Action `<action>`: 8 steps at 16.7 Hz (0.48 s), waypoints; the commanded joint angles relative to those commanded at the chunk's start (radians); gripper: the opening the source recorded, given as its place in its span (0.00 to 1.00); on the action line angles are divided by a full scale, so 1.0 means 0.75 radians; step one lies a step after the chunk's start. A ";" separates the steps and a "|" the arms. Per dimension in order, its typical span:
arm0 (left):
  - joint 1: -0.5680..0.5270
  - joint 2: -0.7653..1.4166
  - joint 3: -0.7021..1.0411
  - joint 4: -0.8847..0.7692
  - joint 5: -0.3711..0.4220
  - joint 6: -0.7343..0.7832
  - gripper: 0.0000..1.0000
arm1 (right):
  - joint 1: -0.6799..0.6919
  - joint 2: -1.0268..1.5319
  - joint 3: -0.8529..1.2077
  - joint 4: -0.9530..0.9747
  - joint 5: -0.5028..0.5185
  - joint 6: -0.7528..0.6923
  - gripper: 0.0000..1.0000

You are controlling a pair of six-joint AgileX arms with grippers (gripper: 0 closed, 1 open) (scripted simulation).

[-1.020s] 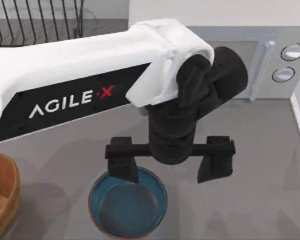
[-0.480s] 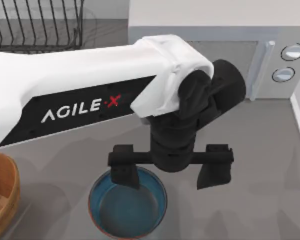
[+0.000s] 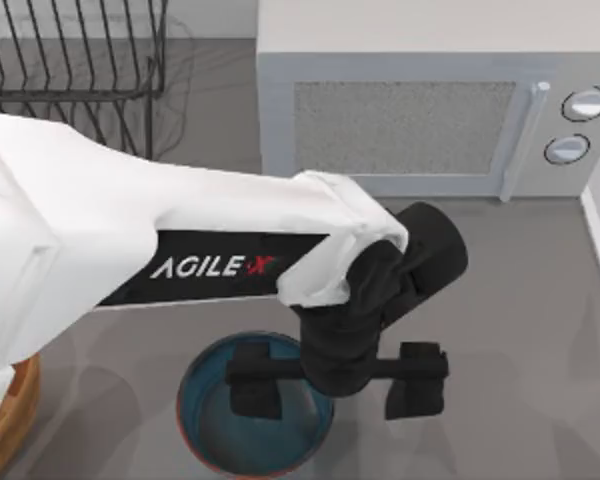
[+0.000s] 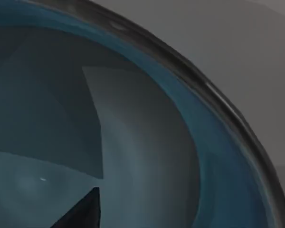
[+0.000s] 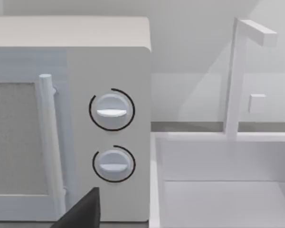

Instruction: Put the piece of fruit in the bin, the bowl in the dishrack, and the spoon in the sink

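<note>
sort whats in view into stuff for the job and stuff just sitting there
For the job: bowl, under the open left gripper; dishrack; bin; sink.
Just there: microwave; tap.

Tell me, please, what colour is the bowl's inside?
Blue-teal; the bowl shows it best in the left wrist view.

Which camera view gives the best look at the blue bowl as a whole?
The top view: it shows the bowl nearly whole, round on the grey table, with the left gripper over its right rim. The left wrist view shows a close part of its blue inside and rim. The right wrist view faces the microwave.
</note>
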 joint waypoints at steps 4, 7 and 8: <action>0.000 0.000 0.000 0.000 0.000 0.000 0.92 | 0.000 0.000 0.000 0.000 0.000 0.000 1.00; 0.000 0.000 0.000 0.000 0.000 0.000 0.70 | 0.000 0.000 0.000 0.000 0.000 0.000 1.00; 0.000 0.000 0.000 0.000 0.000 0.000 0.62 | 0.000 0.000 0.000 0.000 0.000 0.000 1.00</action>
